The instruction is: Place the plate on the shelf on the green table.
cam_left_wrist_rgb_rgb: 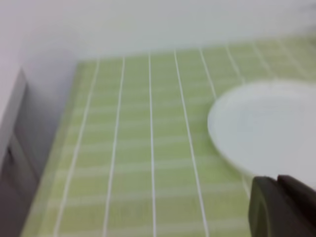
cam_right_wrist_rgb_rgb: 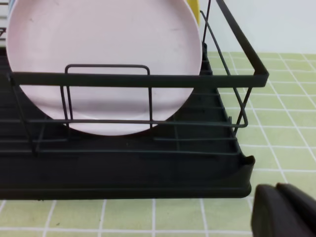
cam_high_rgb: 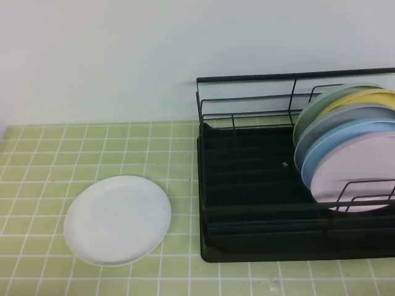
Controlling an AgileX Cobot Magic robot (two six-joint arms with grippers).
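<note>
Upright coloured plates (cam_high_rgb: pixel 352 154), white wall (cam_high_rgb: pixel 123 55)

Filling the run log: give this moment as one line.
round white plate: flat on green tiled table, untouched | black wire dish rack: left slots free | left gripper: shut | right gripper: shut

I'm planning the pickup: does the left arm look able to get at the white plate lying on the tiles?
Probably yes. The plate lies flat on the green table just ahead of the shut left gripper, with only bare tiles between them.

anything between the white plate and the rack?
Nothing. In the exterior high view only bare green table tiles separate the plate from the shelf's left edge; they stand apart.
</note>
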